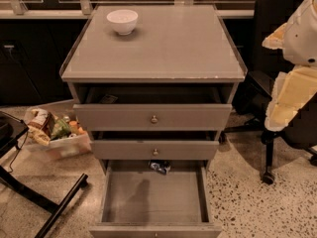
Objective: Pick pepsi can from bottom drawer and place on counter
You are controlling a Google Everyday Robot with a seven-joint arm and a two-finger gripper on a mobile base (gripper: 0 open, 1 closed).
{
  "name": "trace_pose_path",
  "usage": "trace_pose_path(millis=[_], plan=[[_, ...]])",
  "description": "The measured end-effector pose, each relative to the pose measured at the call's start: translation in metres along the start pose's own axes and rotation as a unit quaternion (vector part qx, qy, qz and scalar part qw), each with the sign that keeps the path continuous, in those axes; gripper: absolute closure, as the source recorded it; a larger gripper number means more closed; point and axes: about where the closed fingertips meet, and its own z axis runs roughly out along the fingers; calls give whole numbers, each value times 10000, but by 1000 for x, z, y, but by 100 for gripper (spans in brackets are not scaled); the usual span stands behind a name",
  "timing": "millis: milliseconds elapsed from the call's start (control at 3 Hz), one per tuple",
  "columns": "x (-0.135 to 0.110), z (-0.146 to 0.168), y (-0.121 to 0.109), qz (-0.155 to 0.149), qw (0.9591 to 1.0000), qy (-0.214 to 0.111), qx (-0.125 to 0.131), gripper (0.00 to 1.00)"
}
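The pepsi can (160, 166) lies on its side at the back of the open bottom drawer (153, 197), just under the front of the middle drawer and partly hidden by it. The drawer's grey inside holds nothing else. The counter (168, 48) is the cabinet's glossy grey top. My gripper is open and in view. It shows white and yellowish at the right edge, level with the counter and well to the right of the cabinet.
A white bowl (122, 21) stands at the counter's back left. The two knobbed drawers (153, 118) above are pulled out a little. A bin of snacks (54, 133) and a black stand (49, 202) are on the left. A black wheeled chair (270, 138) is on the right.
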Motion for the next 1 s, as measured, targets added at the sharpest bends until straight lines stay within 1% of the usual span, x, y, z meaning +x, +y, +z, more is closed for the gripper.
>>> trace_pose_path(millis=[333,667,1000], plan=[[0,0,0,1,10000,-1,0,0],[-2,21,-1,211,9992,-319,-64,0],[0,73,19,939,9914,-857,-319,0]])
